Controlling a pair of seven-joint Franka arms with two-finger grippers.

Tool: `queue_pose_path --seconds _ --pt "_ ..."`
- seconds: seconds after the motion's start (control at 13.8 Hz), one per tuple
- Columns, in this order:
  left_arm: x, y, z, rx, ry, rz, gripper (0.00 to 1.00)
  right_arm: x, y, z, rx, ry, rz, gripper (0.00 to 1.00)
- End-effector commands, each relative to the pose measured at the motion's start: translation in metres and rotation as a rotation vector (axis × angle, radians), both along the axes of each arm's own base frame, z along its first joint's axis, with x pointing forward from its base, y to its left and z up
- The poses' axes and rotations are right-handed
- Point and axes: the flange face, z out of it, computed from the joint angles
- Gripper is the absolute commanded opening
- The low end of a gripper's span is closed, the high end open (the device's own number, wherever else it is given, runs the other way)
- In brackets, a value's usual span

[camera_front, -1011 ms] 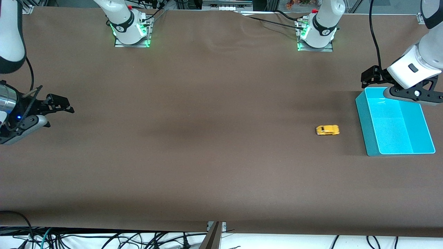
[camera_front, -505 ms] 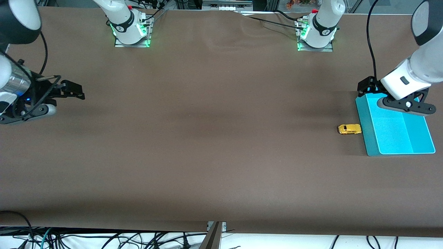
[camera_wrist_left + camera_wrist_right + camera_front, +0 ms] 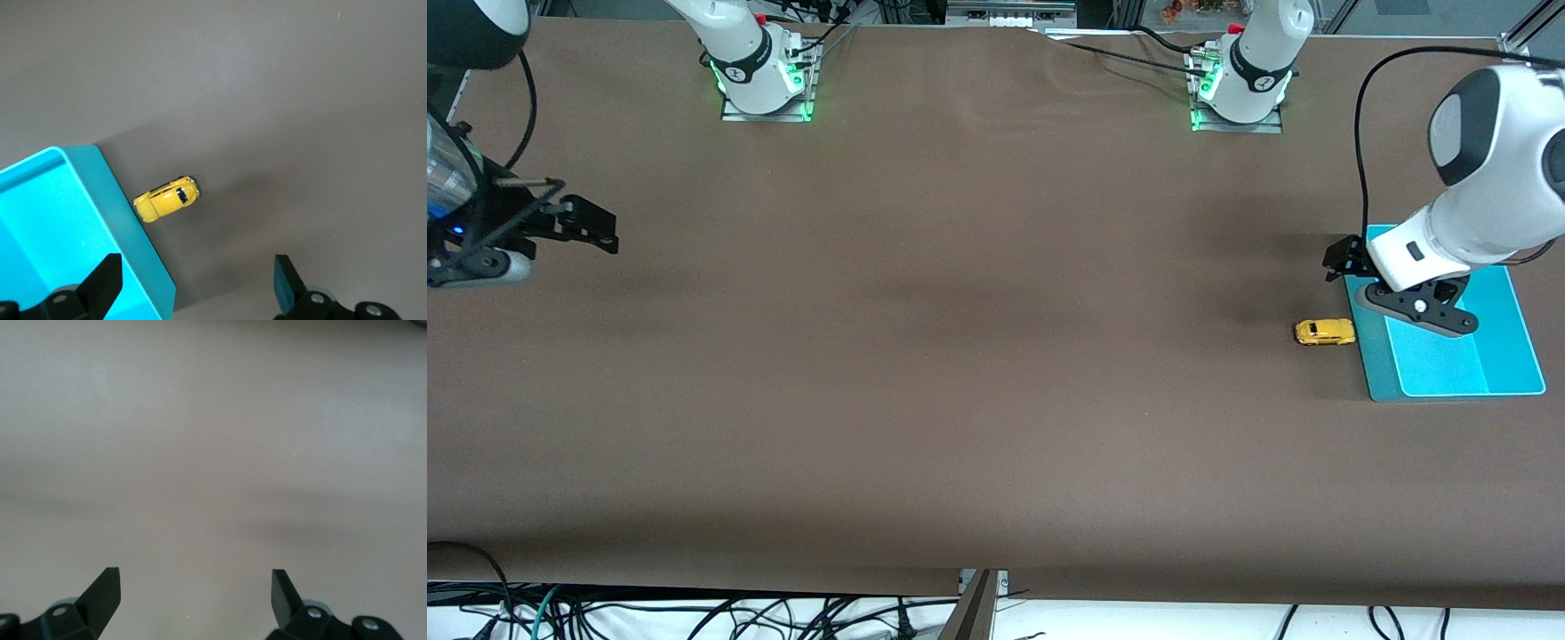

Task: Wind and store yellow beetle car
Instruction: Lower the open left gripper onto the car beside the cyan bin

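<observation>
The yellow beetle car [image 3: 1325, 332] stands on the brown table with one end against the outer wall of the turquoise bin [image 3: 1512, 356]. In the left wrist view the car [image 3: 167, 198] lies beside the bin's wall [image 3: 120, 207]. My left gripper [image 3: 1409, 307] hangs open and empty over the bin's edge nearest the car; in its own view the left gripper [image 3: 198, 287] straddles that wall. My right gripper [image 3: 596, 229] is open and empty over bare table at the right arm's end; its wrist view [image 3: 195, 593] shows only table.
The bin has nothing in it. Both arm bases [image 3: 760, 80] [image 3: 1240, 89] stand along the table's edge farthest from the front camera. Cables hang below the table's edge nearest that camera.
The car rolled toward the left arm's end of the table and stopped at the bin's wall. My left gripper came down over the bin's edge. My right gripper shifted slightly.
</observation>
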Motion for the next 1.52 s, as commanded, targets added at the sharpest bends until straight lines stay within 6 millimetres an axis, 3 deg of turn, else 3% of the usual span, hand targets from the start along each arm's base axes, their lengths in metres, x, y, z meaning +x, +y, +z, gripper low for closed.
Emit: queue_pose_path --seconds 0.0,0.22,0.51,0.72,1.16,1.44 --pt "-0.012 0.015 -0.05 0.009 -0.015 -0.039 1.0 -0.009 -0.005 0.011 -0.017 -0.024 -0.013 1.0" --pt "-0.026 0.023 -0.098 -0.008 0.009 -0.193 1.0 -0.016 -0.038 0.007 -0.018 0.022 -0.084 1.0" --pt "-0.039 0.034 -0.142 -0.029 0.085 -0.292 1.0 -0.03 -0.047 0.004 -0.022 0.057 -0.111 1.0" --pt "-0.05 0.037 -0.17 -0.063 0.11 -0.538 1.0 -0.025 -0.082 -0.005 0.056 0.076 -0.152 1.0" --pt "-0.037 0.063 -0.213 -0.075 0.056 -0.919 1.0 -0.022 -0.082 -0.007 0.052 0.073 -0.149 1.0" --pt "-0.031 0.066 -0.235 -0.076 0.045 -1.063 1.0 -0.019 -0.082 -0.011 0.052 0.075 -0.146 1.0"
